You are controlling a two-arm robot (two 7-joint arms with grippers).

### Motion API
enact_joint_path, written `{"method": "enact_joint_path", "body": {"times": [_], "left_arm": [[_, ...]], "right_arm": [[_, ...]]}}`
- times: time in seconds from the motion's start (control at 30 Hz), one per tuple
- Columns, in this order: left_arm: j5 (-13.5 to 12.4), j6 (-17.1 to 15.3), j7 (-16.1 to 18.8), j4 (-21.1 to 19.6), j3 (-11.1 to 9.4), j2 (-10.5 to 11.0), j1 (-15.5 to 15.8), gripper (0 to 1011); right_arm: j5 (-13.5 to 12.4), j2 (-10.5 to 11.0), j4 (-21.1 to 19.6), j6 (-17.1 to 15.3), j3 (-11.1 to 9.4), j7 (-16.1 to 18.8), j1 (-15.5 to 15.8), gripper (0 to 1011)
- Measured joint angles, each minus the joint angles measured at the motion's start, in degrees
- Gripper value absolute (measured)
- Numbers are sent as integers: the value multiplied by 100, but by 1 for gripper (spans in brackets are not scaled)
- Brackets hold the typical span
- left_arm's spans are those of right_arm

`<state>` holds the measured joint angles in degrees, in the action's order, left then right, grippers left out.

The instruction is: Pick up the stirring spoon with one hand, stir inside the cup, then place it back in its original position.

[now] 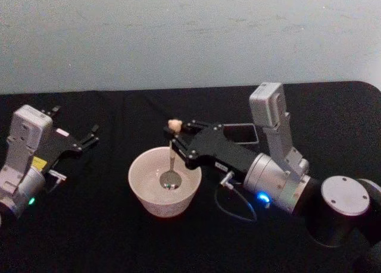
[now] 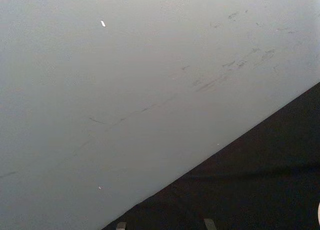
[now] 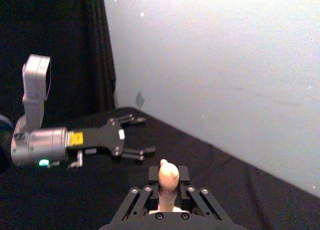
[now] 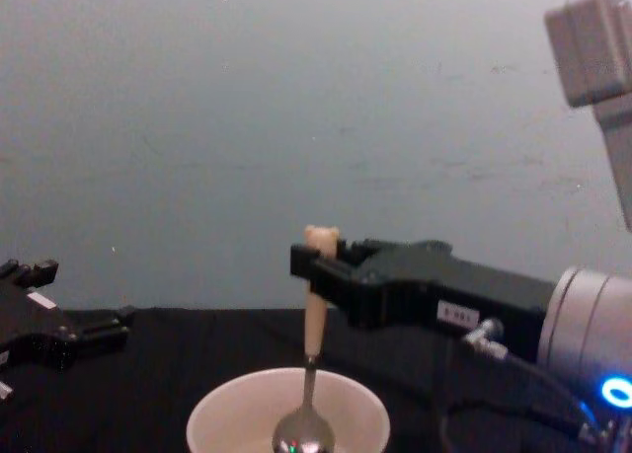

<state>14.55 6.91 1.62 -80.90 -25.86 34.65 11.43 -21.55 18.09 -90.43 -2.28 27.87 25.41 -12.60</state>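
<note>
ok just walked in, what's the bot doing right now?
The right tool is shut on the spoon, gripping it high on the handle and holding it upright with its bowl down inside the cup. This looks like the stirring stage; the spoon is not yet put back. The left tool is open and idle above the table, well to the left of the cup.
</note>
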Motion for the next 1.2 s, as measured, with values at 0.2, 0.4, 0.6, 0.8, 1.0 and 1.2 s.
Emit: {"method": "enact_joint_path", "body": {"times": [0.2,0.4,0.6,0.8,1.0,1.2], "left_arm": [[0,0,0,0,0,0,0,1001],[0,0,0,0,0,0,0,1001],[0,0,0,0,0,0,0,1001],[0,0,0,0,0,0,0,1001],[0,0,0,0,0,0,0,1001],[0,0,0,0,0,0,0,1001]], "right_arm": [[-162,-9,-131,74,-140,-53,0,222],[-324,17,-371,148,-336,-175,22,222],[-448,85,-654,254,-618,-378,128,222],[-436,271,-991,357,-931,-593,341,221],[-289,468,-1241,380,-1204,-750,608,222],[-266,501,-1273,312,-1373,-824,769,221]]}}
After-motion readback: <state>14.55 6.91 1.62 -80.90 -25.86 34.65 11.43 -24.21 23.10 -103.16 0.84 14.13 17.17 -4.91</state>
